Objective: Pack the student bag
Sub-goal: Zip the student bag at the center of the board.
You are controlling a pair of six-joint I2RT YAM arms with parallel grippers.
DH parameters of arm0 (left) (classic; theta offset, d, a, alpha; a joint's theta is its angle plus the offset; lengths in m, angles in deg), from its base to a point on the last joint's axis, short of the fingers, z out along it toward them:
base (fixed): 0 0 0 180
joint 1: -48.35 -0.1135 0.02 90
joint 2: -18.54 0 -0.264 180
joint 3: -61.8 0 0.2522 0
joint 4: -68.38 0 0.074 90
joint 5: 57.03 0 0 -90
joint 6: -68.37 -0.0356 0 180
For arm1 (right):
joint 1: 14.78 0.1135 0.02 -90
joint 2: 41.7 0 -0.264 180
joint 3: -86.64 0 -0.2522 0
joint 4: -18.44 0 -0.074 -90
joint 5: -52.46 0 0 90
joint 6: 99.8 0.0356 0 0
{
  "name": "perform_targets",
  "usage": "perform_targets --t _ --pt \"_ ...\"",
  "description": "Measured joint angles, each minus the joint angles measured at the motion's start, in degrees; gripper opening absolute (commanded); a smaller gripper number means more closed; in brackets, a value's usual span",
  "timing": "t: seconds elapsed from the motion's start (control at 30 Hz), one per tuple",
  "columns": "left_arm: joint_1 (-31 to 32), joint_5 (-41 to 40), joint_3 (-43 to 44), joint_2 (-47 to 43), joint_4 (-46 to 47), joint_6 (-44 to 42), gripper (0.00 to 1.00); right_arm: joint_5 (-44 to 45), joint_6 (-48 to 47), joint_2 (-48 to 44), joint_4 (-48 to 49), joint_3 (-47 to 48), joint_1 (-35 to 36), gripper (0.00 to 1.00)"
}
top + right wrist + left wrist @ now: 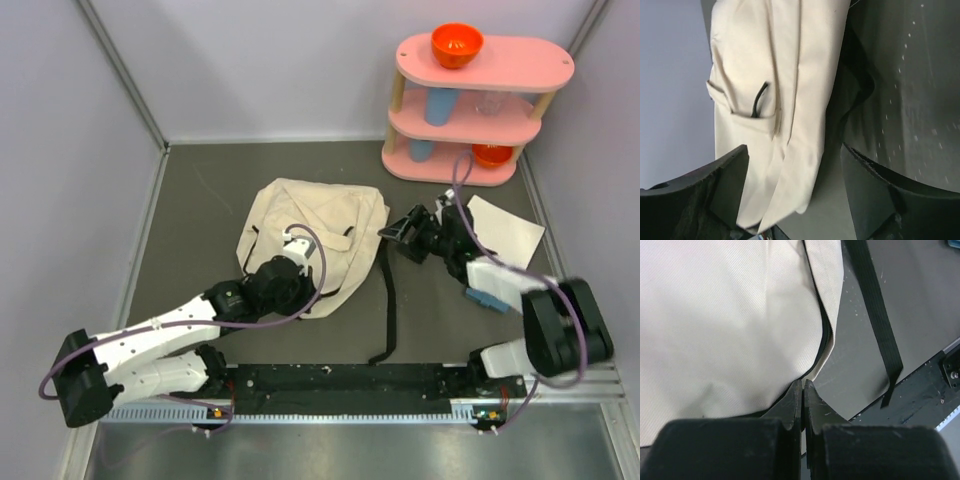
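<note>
The student bag (318, 232) is a beige canvas backpack lying flat on the dark table, mid-left. My left gripper (292, 248) rests over its near part. In the left wrist view the jaws (803, 383) are shut, with their tips at the bag's (725, 325) black-trimmed edge and nothing visible between them. My right gripper (400, 232) is open just off the bag's right edge. In the right wrist view its wide-open jaws (795, 170) frame the bag's side (775, 90) and a small pocket. A black strap (388, 300) trails from the bag toward the front.
A pink three-tier shelf (520, 70) stands at the back right with an orange bowl (457, 43), a blue cup (438, 105) and a second orange bowl (492, 153). A white sheet (510, 232) and a blue object (487, 298) lie by the right arm.
</note>
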Motion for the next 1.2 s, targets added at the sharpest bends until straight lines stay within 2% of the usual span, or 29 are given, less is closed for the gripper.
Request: perform_targets --t 0.17,0.23,0.33,0.5,0.63,0.97,1.2 --pt "0.0 0.9 2.7 4.4 1.6 0.0 0.0 5.0 -2.1 -23.5 -12.0 -5.9 0.5 0.74" --pt "0.0 1.3 2.7 4.6 2.4 -0.2 0.0 5.9 -1.4 -28.4 -14.4 -7.3 2.2 0.74" --pt "0.0 1.7 3.1 4.7 2.6 -0.7 0.0 7.5 1.1 -32.2 -17.6 -9.1 8.4 0.74" --pt "0.0 1.7 3.4 4.7 2.9 -1.9 0.0 8.9 10.7 -32.7 -15.9 -15.8 19.3 0.74" --pt "0.0 1.8 3.4 4.7 3.0 -2.0 0.0 12.1 16.9 -31.2 -14.6 -17.1 24.5 0.74" --pt "0.0 1.5 3.4 4.7 3.3 -2.5 0.0 17.0 30.6 -23.9 -10.1 -15.7 31.8 0.75" --pt "0.0 1.1 3.4 4.7 3.4 -2.8 0.0 18.5 35.2 -20.3 -8.1 -13.6 34.1 0.74"
